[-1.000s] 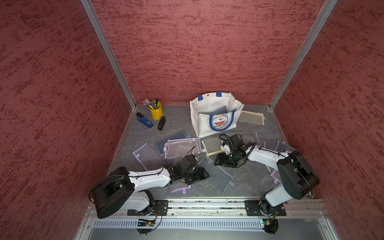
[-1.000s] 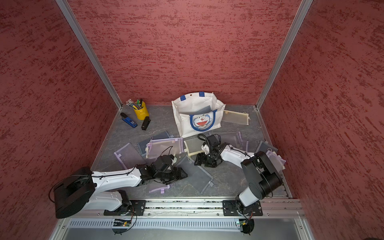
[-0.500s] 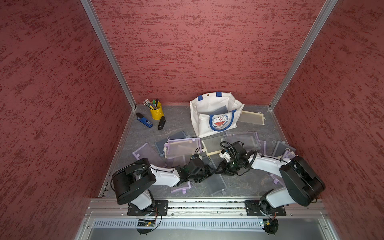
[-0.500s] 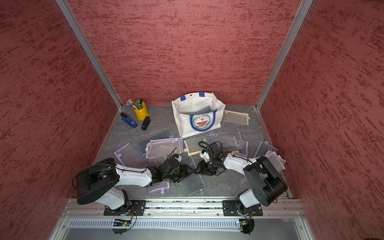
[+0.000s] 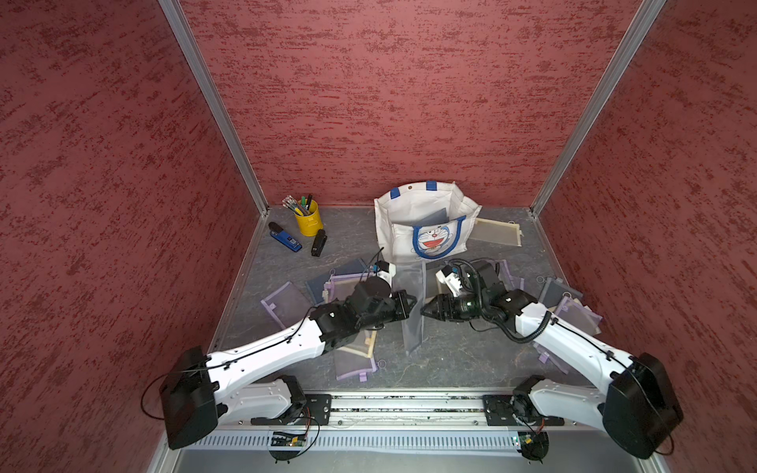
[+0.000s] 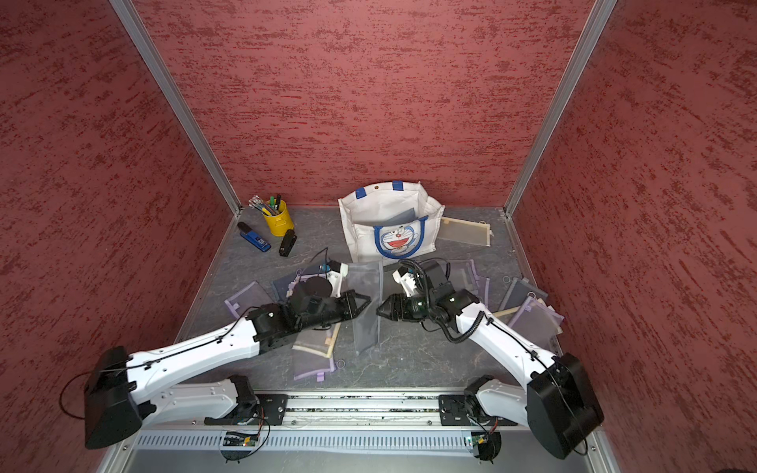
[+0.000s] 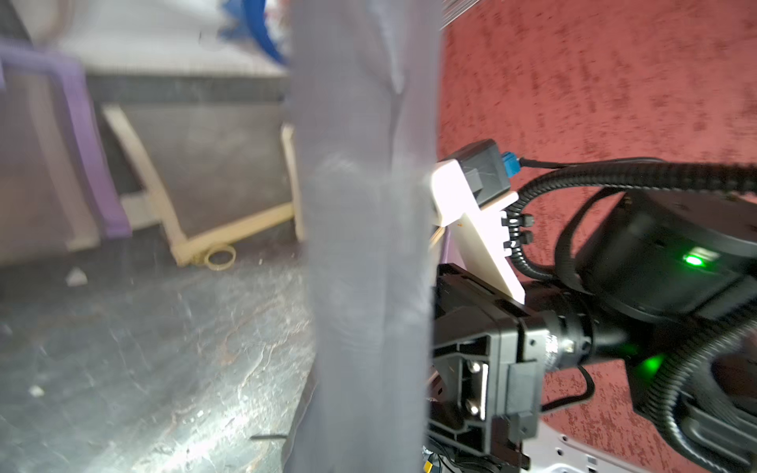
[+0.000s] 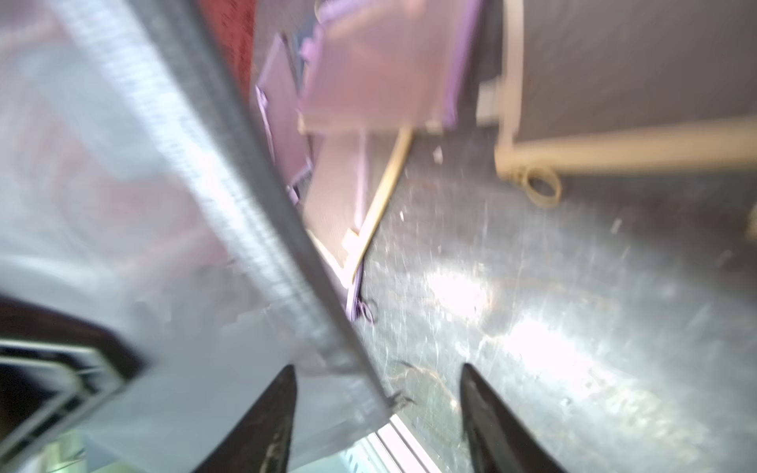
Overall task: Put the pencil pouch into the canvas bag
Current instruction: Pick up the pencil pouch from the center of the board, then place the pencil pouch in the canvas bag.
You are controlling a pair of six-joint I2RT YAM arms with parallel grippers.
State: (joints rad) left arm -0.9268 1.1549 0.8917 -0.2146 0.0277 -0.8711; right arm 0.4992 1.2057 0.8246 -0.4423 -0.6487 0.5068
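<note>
In both top views we find the pencil pouch [image 5: 409,282], a grey translucent sleeve, hanging upright over the table [image 5: 450,360] between the two arms. It is near the front of the canvas bag [image 5: 403,245] but outside it. The left gripper [image 5: 413,305] meets the pouch from one side, its jaws closed flat on the mesh. The right gripper [image 5: 424,310] points at it from the opposite side, tip just beside the sheet. From overhead we cannot judge how far the right jaws are spread.

The right wrist view settles this. Its two fingers [image 8: 274,422] stand well apart, and the zipper edge of the pouch [image 8: 184,245] runs down between them unclamped. That view is blurred, so we cannot tell whether a finger touches the fabric.

The left wrist view shows none of the left gripper's own jaws. It shows the pouch [image 7: 364,245] as an upright band across the middle, with the right arm's wrist behind it.

Only the top views show the bag's open mouth with a dark pouch [image 5: 434,219] inside. They alone also show the yellow pen cup [image 5: 308,221] in the far corner.
</note>
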